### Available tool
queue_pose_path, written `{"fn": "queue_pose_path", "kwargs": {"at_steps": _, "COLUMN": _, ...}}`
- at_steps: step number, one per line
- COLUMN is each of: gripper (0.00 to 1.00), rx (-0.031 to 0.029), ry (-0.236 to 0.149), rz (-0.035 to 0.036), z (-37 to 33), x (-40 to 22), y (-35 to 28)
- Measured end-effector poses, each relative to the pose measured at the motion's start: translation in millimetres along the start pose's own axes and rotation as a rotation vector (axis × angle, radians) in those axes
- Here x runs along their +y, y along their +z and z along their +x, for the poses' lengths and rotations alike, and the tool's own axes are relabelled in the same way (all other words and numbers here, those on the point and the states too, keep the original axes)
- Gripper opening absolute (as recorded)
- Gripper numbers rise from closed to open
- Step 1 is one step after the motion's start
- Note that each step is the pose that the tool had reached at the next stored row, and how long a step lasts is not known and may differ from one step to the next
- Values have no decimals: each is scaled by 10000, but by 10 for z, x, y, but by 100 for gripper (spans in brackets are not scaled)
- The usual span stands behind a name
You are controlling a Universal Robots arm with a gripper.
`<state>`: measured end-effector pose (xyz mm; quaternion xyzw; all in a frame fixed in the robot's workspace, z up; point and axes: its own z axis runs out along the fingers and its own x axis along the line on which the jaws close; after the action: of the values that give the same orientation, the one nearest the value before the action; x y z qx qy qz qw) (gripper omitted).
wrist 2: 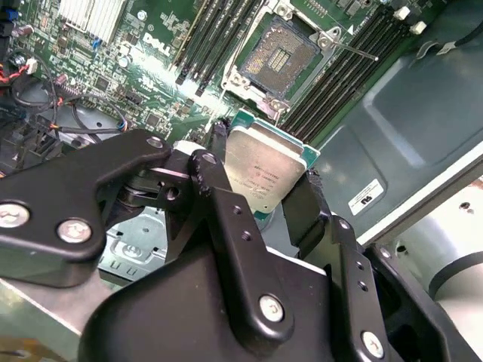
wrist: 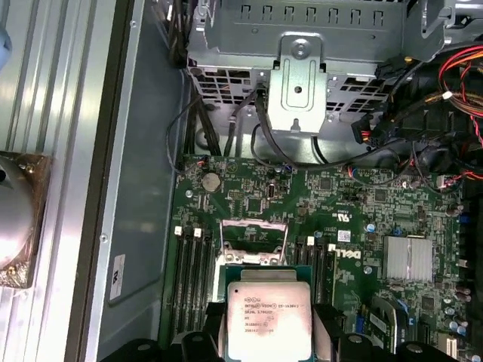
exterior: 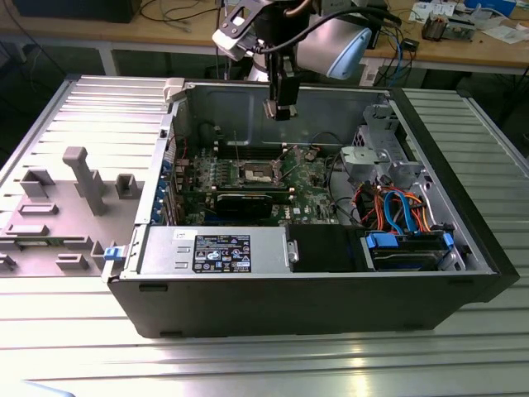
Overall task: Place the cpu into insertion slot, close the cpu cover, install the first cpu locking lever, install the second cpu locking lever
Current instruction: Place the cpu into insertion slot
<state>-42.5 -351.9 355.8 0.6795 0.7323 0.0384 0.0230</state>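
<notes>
My gripper [wrist 2: 264, 162] is shut on the cpu [wrist 2: 263, 172], a flat silver-grey square chip with a green rim held by two opposite edges between the black fingers [wrist 2: 303, 205]. In the exterior view the gripper [exterior: 281, 106] hangs above the open computer case, well over the green board. The insertion slot [wrist 2: 279, 56] lies below with its dark pin field bare and a shiny metal frame around it. A thin locking lever [wrist 2: 353, 49] sticks out free from one corner. In the first wrist view the cpu [wrist: 269, 323] partly hides the slot [wrist: 253, 243]. The cpu cover stands open.
Long black memory slots [wrist 2: 215, 34] flank the socket on both sides. A finned heatsink [wrist: 408, 259], a metal drive cage [wrist: 302, 72] and orange and blue cables [exterior: 397, 207] crowd the case. Grey fixtures [exterior: 78, 178] stand on the table at the exterior view's left.
</notes>
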Motion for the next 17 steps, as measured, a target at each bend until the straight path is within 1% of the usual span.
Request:
{"fn": "queue_pose_path", "kwargs": {"at_steps": 1, "gripper": 54, "rx": -42, "ry": 477, "rz": -9, "z": 0, "x": -1, "y": 5}}
{"fn": "queue_pose_path", "kwargs": {"at_steps": 15, "gripper": 54, "rx": -44, "ry": 492, "rz": -9, "z": 0, "x": -1, "y": 5}}
{"fn": "queue_pose_path", "kwargs": {"at_steps": 16, "gripper": 54, "rx": -47, "ry": 545, "rz": -11, "z": 1, "x": -3, "y": 9}}
{"fn": "queue_pose_path", "kwargs": {"at_steps": 17, "gripper": 54, "rx": -62, "ry": 704, "rz": -11, "z": 1, "x": -5, "y": 21}}
